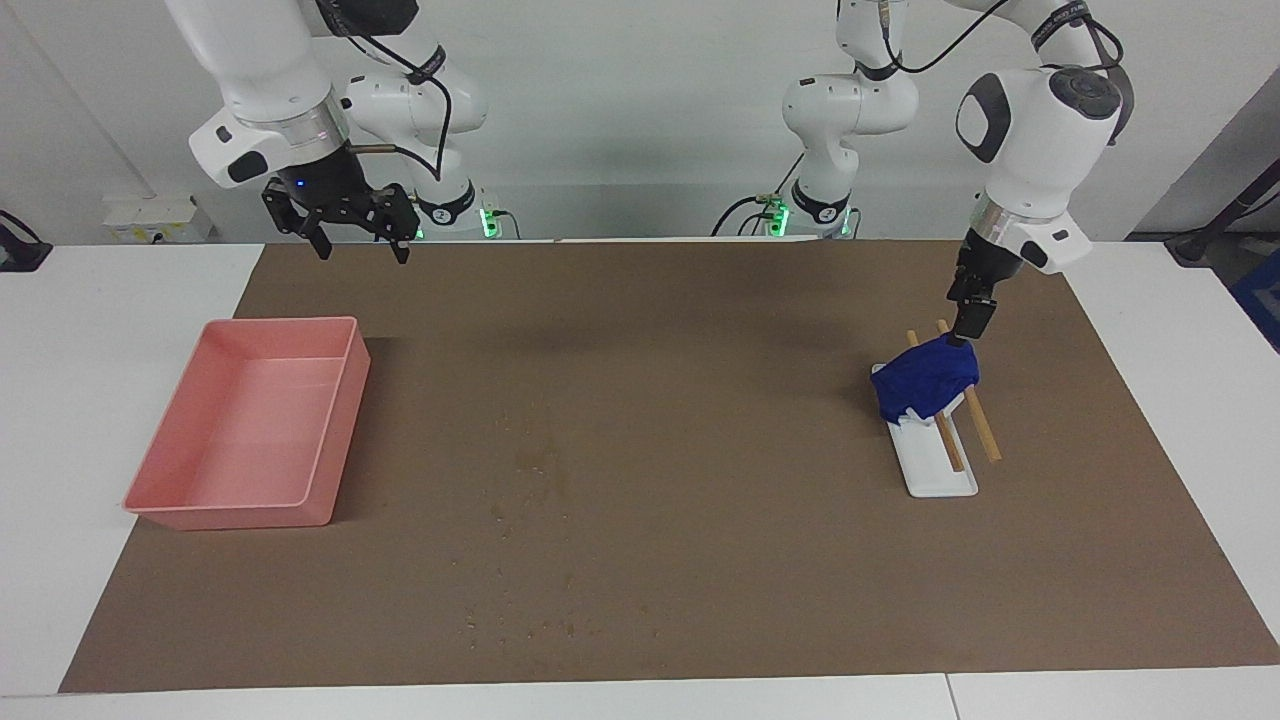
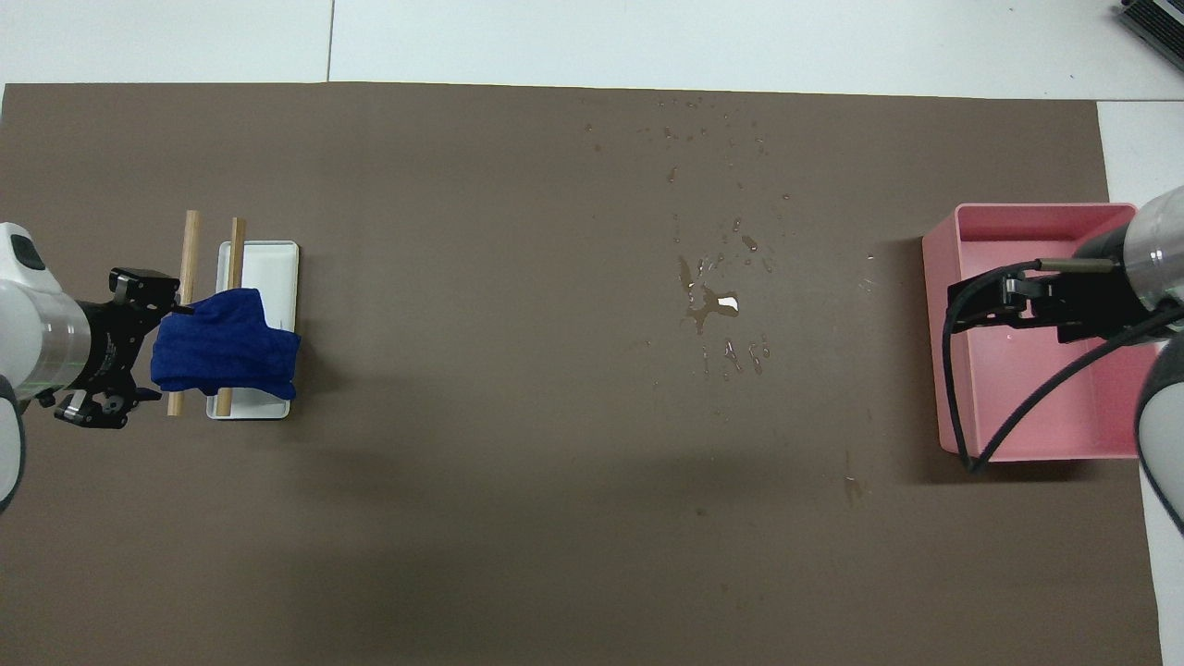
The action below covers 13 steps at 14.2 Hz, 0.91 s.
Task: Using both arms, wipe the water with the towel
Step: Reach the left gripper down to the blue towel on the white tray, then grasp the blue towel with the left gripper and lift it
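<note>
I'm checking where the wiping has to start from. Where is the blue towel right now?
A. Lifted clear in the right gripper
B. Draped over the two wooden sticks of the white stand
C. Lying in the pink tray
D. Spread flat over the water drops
B: the towel hangs bunched over the wooden sticks of the white stand, with the left gripper just above it.
</note>
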Available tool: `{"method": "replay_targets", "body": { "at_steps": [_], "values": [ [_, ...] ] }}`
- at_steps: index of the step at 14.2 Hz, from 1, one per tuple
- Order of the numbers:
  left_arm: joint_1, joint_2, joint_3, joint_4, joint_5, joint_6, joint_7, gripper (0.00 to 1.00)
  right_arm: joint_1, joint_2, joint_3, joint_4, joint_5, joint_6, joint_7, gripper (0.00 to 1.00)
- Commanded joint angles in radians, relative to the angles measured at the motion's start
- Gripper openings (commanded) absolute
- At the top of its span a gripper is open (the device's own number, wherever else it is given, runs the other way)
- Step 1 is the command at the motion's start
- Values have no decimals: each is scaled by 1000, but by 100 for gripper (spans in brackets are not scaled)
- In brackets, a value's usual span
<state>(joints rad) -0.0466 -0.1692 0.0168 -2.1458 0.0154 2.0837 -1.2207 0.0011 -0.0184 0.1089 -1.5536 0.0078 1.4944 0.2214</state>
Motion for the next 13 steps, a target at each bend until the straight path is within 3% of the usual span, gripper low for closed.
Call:
{"method": "replay_targets", "body": {
  "at_steps": [1, 8, 13],
  "values": [
    [10, 8, 3, -60, 17, 110, -48, 100, -12, -26, 6, -31, 17, 7, 3, 100],
    [61, 54, 2, -157, 17, 294, -178, 100, -9, -26, 6, -31, 15, 9, 7, 100],
    [19, 76, 2, -125, 17, 274, -267, 100, -9, -28, 6, -31, 15, 9, 10, 100]
  ]
}}
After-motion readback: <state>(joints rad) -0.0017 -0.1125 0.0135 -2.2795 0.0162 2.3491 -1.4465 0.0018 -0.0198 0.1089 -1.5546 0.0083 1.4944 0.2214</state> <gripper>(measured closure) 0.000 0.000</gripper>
